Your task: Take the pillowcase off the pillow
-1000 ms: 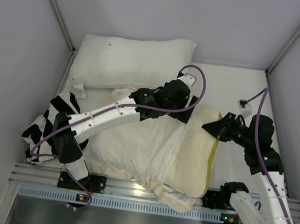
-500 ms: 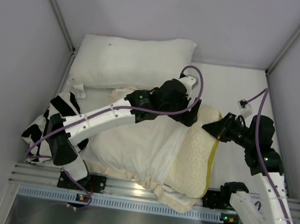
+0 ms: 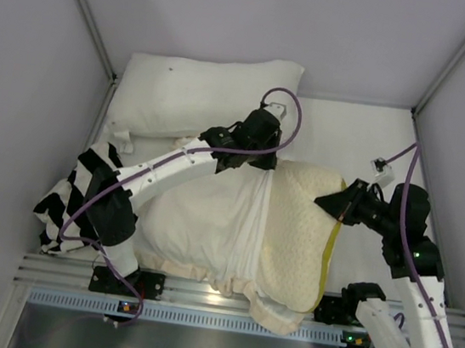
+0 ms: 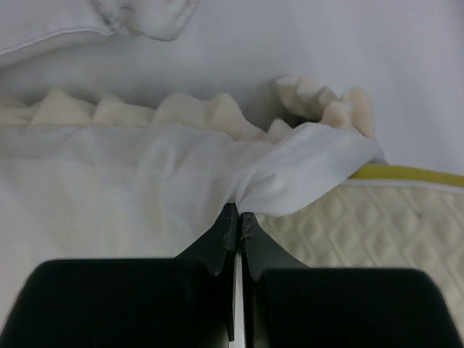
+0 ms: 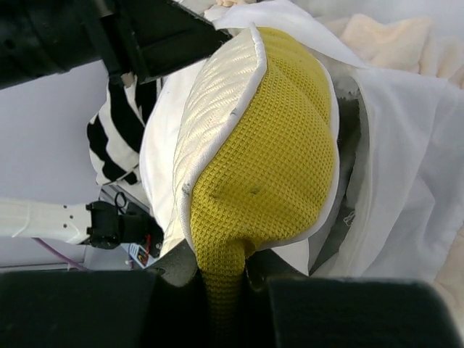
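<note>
Left gripper (image 4: 237, 214) fingers pressed together on a white pillowcase (image 4: 312, 168) fold, cream ruffles beyond the tips, right gripper (image 5: 221, 279) pinching the yellow mesh edge of cream quilted pillow (image 5: 217, 101) bulging ahead

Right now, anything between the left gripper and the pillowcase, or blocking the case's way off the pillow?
Nothing between them: the left gripper is shut on the pillowcase edge, and the right gripper pinches the pillow. To the left, the striped cloth lies beside the case's end, and the white pillow lies along its far side. Both are soft and would likely only add drag.
</note>
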`<state>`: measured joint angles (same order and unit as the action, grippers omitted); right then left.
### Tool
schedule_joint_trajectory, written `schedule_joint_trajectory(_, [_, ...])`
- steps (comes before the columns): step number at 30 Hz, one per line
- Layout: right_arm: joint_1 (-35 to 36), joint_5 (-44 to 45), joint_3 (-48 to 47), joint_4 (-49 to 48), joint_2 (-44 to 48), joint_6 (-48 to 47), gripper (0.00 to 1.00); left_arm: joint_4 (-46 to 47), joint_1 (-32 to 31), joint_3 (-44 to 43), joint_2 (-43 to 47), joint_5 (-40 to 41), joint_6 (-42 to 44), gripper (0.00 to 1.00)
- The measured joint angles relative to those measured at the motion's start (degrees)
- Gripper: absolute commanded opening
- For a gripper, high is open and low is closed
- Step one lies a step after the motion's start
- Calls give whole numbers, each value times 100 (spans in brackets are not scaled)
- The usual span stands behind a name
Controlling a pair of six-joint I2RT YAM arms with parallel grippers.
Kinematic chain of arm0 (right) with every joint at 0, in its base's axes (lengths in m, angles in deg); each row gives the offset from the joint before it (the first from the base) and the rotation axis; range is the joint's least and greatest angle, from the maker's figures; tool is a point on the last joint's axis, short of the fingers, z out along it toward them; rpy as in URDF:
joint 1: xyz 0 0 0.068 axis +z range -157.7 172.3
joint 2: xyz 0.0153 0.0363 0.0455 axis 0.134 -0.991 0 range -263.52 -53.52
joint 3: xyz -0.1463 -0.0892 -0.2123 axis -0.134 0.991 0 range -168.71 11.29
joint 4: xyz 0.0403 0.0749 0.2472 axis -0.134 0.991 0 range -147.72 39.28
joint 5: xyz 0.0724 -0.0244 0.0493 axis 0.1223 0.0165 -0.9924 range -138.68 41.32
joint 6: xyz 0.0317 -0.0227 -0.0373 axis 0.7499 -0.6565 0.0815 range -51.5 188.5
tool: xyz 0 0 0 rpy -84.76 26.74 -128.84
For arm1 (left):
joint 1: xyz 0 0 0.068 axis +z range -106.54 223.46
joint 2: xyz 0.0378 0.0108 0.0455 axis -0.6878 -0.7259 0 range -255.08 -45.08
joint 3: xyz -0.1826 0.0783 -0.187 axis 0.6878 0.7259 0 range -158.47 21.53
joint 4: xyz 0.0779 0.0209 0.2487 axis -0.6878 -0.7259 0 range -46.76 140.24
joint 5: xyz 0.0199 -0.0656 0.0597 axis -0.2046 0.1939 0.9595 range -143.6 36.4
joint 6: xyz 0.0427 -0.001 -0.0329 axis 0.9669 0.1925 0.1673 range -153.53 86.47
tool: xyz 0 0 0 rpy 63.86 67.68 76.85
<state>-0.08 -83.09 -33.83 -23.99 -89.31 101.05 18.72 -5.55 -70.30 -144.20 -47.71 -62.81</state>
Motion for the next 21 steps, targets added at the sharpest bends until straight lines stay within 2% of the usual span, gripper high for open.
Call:
schedule_joint_trajectory(2, [0,0,-9,15,46,0,0,20,219,149,4,122,-66,0])
schedule_joint_trajectory(6, [-2,26,-96,70,57,2,0,170,658,1084,315,284,-199,0])
schedule_joint_trajectory(13, [2,175,-315,190,-232,-9,0,586,929,2962,1786,256,-385,1])
schedule_joint_trajectory(15, [2,162,-330,157,-393,-4,0,601,920,3161,2162,-2,-411,20])
schedule_joint_trajectory(16, [2,151,-330,133,-461,0,0,608,922,3189,2302,-144,-420,37])
schedule_joint_trajectory(18, [2,157,-319,35,-632,7,0,623,918,3202,2492,-422,-481,57])
schedule_joint_trajectory(19, [2,155,-297,-28,-706,9,0,629,907,3204,2590,-564,-496,72])
schedule_joint_trajectory(21, [2,157,-240,-157,-815,15,0,632,887,3204,2776,-815,-518,85])
